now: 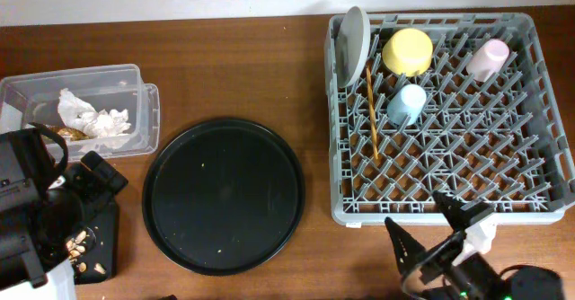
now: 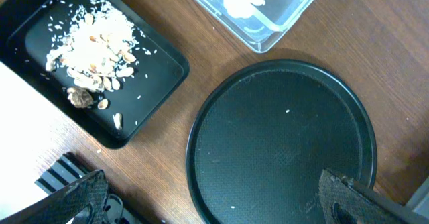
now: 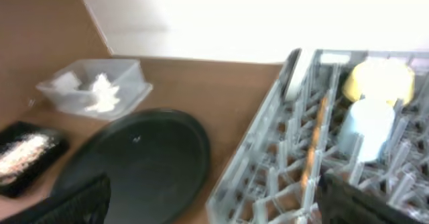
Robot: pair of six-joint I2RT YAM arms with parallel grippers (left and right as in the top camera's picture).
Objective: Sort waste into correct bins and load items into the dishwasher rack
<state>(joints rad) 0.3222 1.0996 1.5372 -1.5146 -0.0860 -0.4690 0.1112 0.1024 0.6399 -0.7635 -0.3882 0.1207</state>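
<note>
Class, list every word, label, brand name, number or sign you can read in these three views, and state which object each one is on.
No readable text in any view.
The dishwasher rack has a small white label, too small to read; the clear tub, black bin and round black tray show no printing or labels.
The right wrist view is blurred, so any fine print there could not be read.

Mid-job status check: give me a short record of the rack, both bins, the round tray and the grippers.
rack: dishwasher rack holds plate on edge, yellow bowl, pink cup, light-blue cup, chopsticks
clear tub: white tissue, gold-brown wrapper
black bin: food scraps
round tray: a few pale specks on it
left gripper: open, empty
right gripper: open, empty
</note>
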